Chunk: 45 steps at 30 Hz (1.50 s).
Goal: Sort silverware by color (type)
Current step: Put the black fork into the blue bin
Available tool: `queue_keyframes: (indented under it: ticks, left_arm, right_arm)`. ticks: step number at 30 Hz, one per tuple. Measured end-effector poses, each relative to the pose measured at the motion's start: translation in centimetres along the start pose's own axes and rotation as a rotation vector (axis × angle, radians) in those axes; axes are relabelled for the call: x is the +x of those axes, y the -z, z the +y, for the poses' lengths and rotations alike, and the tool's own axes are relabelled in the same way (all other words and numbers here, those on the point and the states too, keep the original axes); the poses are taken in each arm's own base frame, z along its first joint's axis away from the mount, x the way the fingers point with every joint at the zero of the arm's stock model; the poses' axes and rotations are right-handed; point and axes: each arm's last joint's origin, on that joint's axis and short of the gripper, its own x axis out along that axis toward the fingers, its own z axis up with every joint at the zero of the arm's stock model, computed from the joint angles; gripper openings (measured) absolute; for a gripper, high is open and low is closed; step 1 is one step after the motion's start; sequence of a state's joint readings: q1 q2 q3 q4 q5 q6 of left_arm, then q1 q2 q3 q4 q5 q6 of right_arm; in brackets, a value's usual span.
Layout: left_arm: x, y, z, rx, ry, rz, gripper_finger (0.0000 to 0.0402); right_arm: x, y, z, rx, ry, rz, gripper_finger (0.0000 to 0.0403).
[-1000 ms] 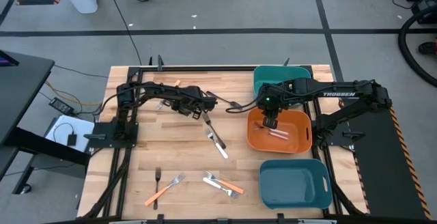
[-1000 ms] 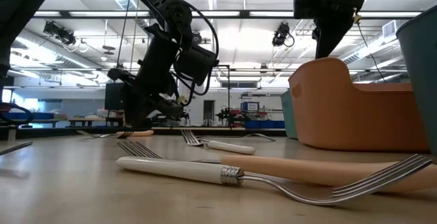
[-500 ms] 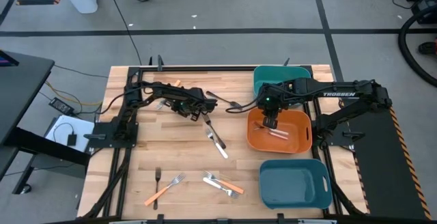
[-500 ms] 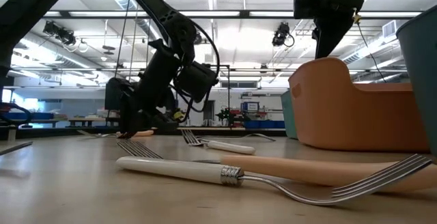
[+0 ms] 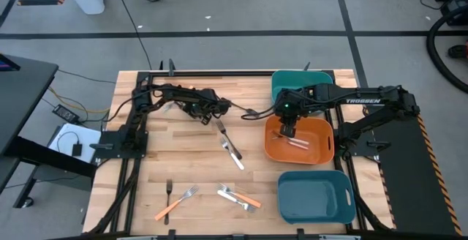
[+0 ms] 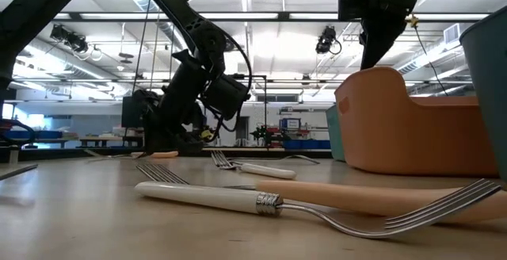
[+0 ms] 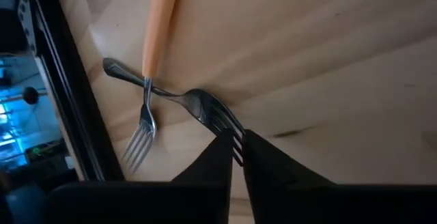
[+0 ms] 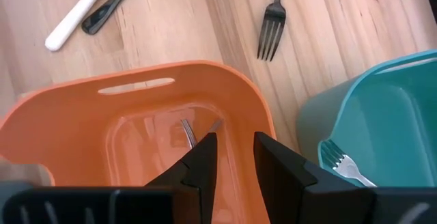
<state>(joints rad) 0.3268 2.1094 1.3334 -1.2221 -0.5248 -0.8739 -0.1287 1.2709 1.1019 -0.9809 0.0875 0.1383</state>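
At the table's far left a dark grey metal fork (image 7: pixel 171 94) lies flat, and an orange-handled fork (image 7: pixel 160 19) lies across its handle. My left gripper (image 7: pixel 237 138) (image 5: pixel 175 108) is down at the table there, shut on the grey fork. My right gripper (image 8: pixel 234 149) (image 5: pixel 289 132) hangs open over the orange bin (image 5: pixel 322 148), holding nothing. That bin has forks (image 8: pixel 188 132) in it. The far teal bin (image 8: pixel 382 115) holds a fork (image 8: pixel 341 162). My left gripper pinches the grey fork's tine end (image 7: pixel 225 121) between its two fingertips. The fingers slant down onto it, and the tines show in the narrow gap between them. The fork lies flat on the table, its handle under the orange-handled fork.
A dark fork (image 5: pixel 250 113) lies between the arms. A white-handled fork (image 5: pixel 235 156) and a dark one (image 8: pixel 109 9) lie mid-table. Several more forks (image 5: pixel 238 196) (image 5: pixel 174 205) lie near the front edge, beside a second teal bin (image 5: pixel 316 196). Black frame rails (image 5: pixel 135 134) run along the left side.
My left gripper has swung toward the table's far edge and sunk to the tabletop beside the orange-handled fork, rolling a little as it went.
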Motion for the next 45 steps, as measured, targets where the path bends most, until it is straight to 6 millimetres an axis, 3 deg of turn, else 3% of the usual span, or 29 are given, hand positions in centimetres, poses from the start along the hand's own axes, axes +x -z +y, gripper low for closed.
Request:
queue_keyframes:
  ticks: [9,19,24,31,38,45]
  left_arm:
    - [-0.8,1.2,0.2,0.201,-0.055,0.027,0.0008]
    - [-4.6,4.3,0.1,0.289,-0.046,-0.04,0.0006]
    - [-8.0,4.8,1.4,0.268,0.054,-0.095,0.0005]
    - [-14.7,4.9,4.3,0.172,0.271,-0.228,0.0005]
    - [-21.7,5.1,8.8,0.079,0.492,-0.396,0.0005]
    - [-27.0,5.8,13.7,0.051,0.673,-0.568,0.0005]
  right_arm:
    - [0.0,0.0,0.0,0.001,-0.001,-0.004,0.0104]
    - [0.0,-0.6,0.1,0.005,-0.008,-0.061,0.0105]
    - [0.0,-0.8,-0.1,0.0,-0.007,-0.081,0.0105]
    - [0.0,-1.0,-0.6,0.017,0.002,-0.09,0.0105]
    - [0.0,-1.1,-0.9,0.025,0.004,-0.103,0.0105]
    - [-1.2,-1.9,-1.2,0.128,0.017,-0.176,0.0105]
